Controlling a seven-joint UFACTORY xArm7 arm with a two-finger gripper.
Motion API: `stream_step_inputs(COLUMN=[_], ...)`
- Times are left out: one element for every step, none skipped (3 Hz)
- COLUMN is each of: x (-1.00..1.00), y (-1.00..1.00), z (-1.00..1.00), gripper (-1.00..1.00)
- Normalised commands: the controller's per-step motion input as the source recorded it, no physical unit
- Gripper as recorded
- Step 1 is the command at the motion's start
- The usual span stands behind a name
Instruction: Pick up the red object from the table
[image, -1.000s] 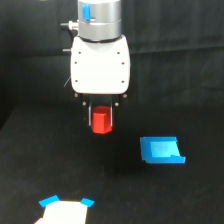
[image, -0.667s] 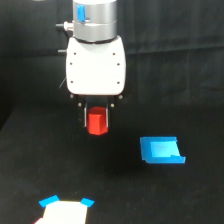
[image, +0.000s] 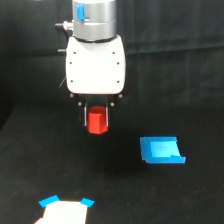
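Jaws (image: 97, 120) of the white gripper grip the red hexagonal block (image: 97, 121), which we see hanging clear above the black cloth bench (image: 190, 200). A flat blue piece (image: 161, 150) lies on the cloth toward the exterior view's right (well apart from the block). A white card with blue corners (image: 65, 212) sits at the bottom edge. We read no writing anywhere.

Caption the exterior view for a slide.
White gripper holds the small red-orange block above the black cloth table.
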Motion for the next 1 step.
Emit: stream_step_inputs(x=[0.13], y=[-0.5], z=[-0.41], gripper=[-0.95])
